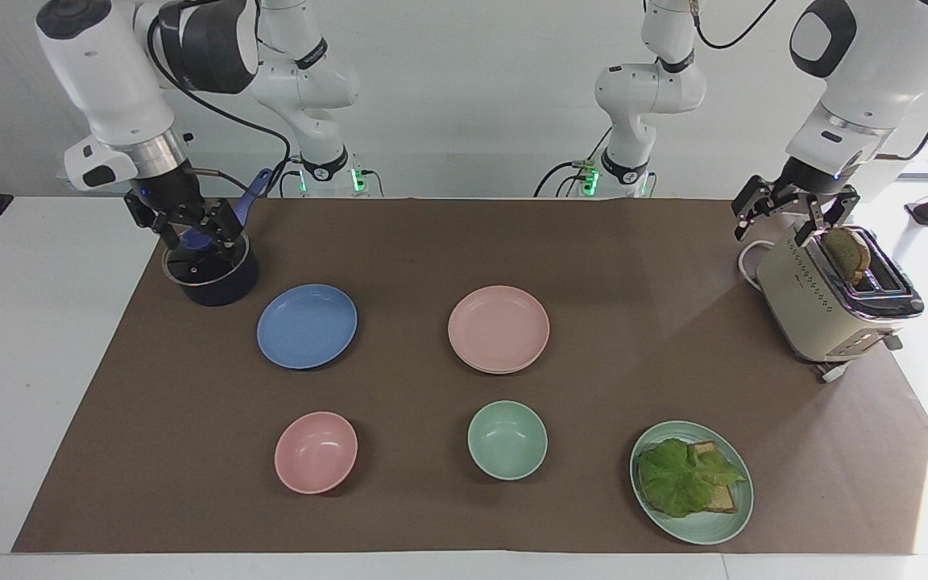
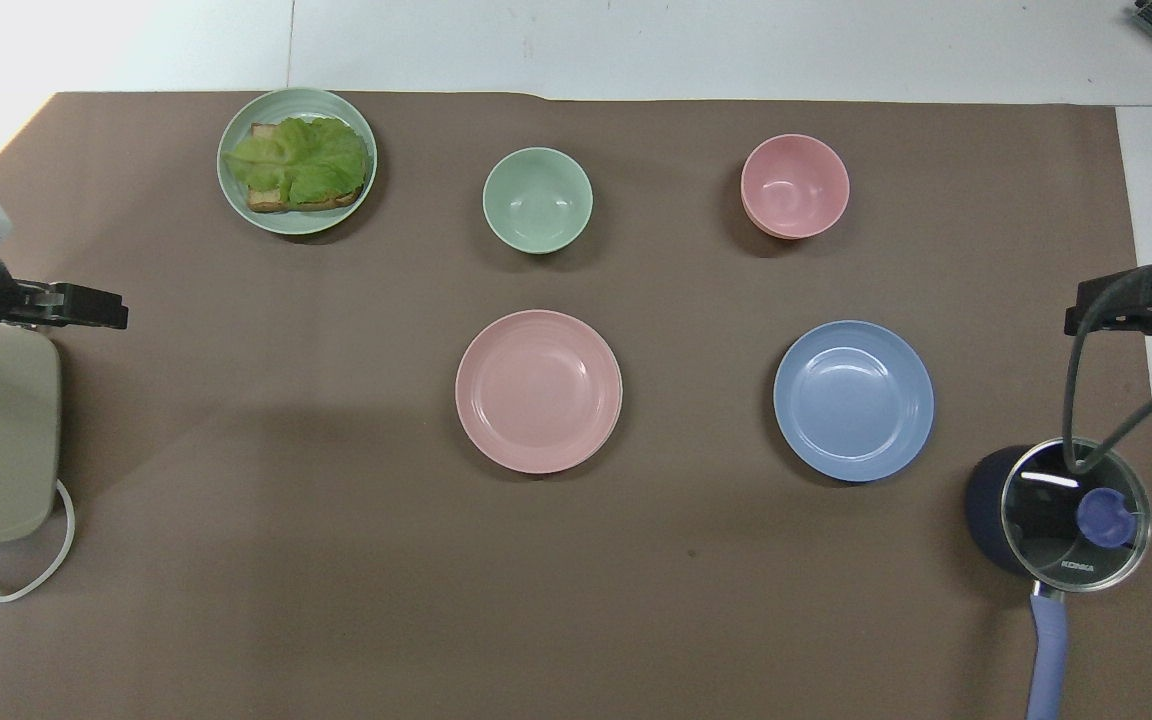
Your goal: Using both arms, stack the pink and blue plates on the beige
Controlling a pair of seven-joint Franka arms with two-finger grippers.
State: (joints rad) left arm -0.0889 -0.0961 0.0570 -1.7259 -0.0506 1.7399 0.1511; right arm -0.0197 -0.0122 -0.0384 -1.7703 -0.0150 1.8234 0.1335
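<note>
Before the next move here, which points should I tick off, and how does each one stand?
1. Pink plate on beige plate: ok, a pale rim shows under it.
2. Blue plate on the stack: not ok, it lies alone on the mat, beside the pot.
3. Blue plate's top bare: ok.
4. Right end effector open and empty: ok, up over the pot.
5. Left end effector open and empty: ok, up over the toaster.
</note>
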